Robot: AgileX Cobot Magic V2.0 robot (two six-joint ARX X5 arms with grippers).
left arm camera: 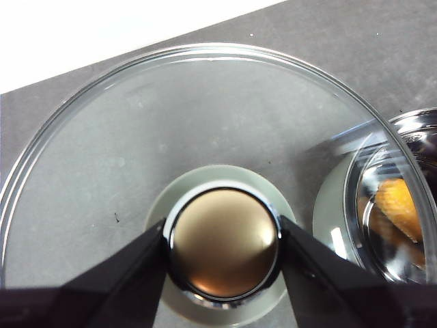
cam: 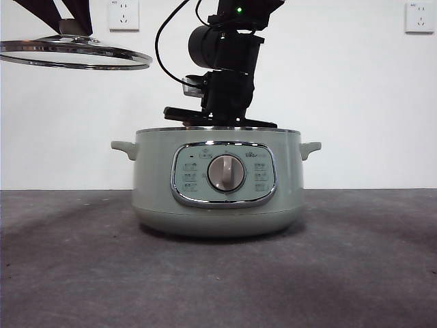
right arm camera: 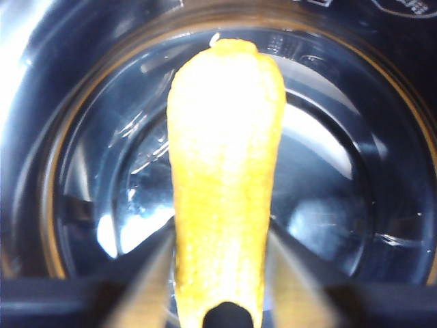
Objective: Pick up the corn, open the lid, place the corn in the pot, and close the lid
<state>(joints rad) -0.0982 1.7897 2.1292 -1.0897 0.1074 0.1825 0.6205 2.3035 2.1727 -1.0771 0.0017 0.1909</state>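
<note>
The pale green pot (cam: 218,181) stands open in the middle of the table. My right arm (cam: 225,89) reaches down into it from above. In the right wrist view my right gripper (right arm camera: 222,239) is opening around the yellow corn (right arm camera: 225,171), which hangs over the pot's shiny inner floor (right arm camera: 328,205). High at the left, my left gripper (left arm camera: 222,242) is shut on the knob of the glass lid (cam: 75,55), which it holds level and clear of the pot. Through the lid's glass (left arm camera: 171,116) I see the pot's rim (left arm camera: 334,219) and the corn (left arm camera: 399,205) inside.
The grey table (cam: 218,280) stretches out in front of the pot and to both sides. A white wall behind carries two sockets (cam: 123,14) (cam: 418,17). A black cable (cam: 167,41) loops down beside my right arm.
</note>
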